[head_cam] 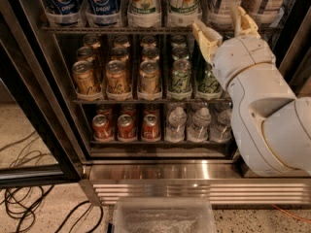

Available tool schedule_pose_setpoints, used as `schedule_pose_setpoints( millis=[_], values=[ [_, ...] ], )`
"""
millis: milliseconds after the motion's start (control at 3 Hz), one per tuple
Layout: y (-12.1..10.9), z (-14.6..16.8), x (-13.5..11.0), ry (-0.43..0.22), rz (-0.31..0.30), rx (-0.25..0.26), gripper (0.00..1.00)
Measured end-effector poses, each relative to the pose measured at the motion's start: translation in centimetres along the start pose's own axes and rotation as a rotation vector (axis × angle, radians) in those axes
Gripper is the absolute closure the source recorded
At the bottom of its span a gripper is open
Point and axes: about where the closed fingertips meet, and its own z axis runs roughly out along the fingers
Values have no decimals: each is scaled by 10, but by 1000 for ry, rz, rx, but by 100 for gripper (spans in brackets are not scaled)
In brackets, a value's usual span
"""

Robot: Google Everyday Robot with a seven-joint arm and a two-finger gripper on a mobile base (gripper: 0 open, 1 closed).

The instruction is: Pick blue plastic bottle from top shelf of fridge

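We find the gripper point(224, 30) at upper right of the frame, its 2 fingers spread wide and holding nothing, just below the blue plastic bottle point(221, 1). The bottle stands upright on the top shelf point(97, 29) — long axis vertical, its top cut off by the frame's upper edge.

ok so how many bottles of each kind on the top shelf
pepsi bottles: 2
7up bottles: 2
blue bottles: 2
total: 6
gripper: open, at the top shelf front, just under the blue bottles
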Motion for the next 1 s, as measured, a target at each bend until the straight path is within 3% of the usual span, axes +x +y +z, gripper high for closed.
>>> schedule_pose_setpoints(
  millis=[667, 1000],
  values=[
    [-8, 10, -8, -18, 8, 40, 27],
    [-5, 15, -6, -14, 10, 42, 31]
  ],
)
